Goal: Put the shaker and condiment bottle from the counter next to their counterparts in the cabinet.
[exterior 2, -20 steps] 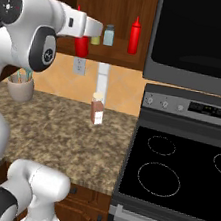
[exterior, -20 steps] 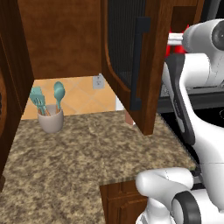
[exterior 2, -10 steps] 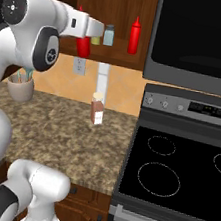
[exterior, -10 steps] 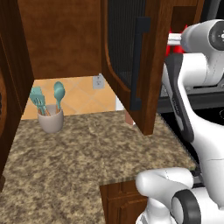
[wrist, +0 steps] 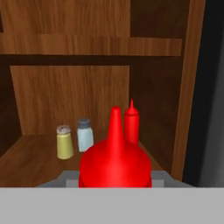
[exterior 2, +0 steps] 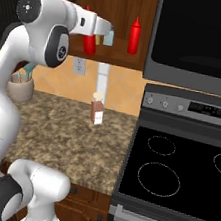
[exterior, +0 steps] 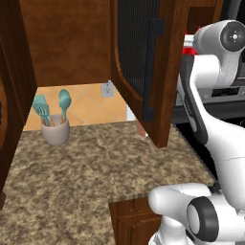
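- While the arm [exterior 2: 42, 26] reaches up from the bench [exterior 2: 62, 140], the cabinet [exterior: 143, 72] is the biggest thing here: dark wood, its ribbed door with the long black handle swung open over the bench's right part.
- Right of the bench's right edge stands the black stove [exterior 2: 177, 179], with a dark oven or microwave front above it.
- At the bench's back left corner sits a utensil crock [exterior: 55, 130] with teal tools; near its back right edge stands a small brown bottle [exterior 2: 97, 113] with a pale cap, apart from everything else.
- The jaws are clamped on the condiment bottle [wrist: 115, 164], carried at the mouth of the cabinet; in the right base view its red body hangs below the hand [exterior 2: 89, 42], just in front of the shelf edge.
- On the cabinet shelf [wrist: 35, 159], toward its right side, waits the counterpart red bottle [wrist: 131, 124], with the pale blue-grey shaker [wrist: 85, 134] and a yellow shaker [wrist: 64, 142] close together to its left.
- Risks, as I judge them: the carried bottle lines up almost straight at the red twin, so pushing in without a sideways shift could knock it over; drifting left could topple the two shakers; the open door near the arm's left leaves little swing room; letting go with the base above the shelf could tip the slim bottle.
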Available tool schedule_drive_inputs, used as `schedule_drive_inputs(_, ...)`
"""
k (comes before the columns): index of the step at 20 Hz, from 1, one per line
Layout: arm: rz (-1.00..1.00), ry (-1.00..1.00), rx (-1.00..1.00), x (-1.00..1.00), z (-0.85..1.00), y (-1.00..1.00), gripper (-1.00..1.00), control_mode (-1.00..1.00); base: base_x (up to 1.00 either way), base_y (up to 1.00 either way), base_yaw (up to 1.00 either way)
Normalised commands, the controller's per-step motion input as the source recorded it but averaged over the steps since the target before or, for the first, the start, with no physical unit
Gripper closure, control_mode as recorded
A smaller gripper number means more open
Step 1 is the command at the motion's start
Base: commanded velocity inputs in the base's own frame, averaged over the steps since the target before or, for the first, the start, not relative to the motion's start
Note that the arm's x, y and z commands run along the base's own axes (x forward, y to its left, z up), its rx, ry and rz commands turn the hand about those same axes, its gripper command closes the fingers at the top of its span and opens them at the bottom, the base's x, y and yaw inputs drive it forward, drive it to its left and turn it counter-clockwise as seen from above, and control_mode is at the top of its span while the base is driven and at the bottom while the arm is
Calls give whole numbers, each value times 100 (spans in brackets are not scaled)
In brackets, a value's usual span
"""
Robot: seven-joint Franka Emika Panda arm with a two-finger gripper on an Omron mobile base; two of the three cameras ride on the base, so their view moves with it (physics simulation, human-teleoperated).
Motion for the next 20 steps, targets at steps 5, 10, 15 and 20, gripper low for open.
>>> schedule_drive_inputs(5,0,0,0,31,0,-7,100,-100,0,0,0)
schedule_drive_inputs(10,-4,1,-1,33,-22,-23,100,-100,0,0,0)
schedule_drive_inputs(15,-3,0,0,23,-4,-3,100,-100,0,0,0)
schedule_drive_inputs(20,-1,0,0,32,-9,0,100,-100,0,0,0)
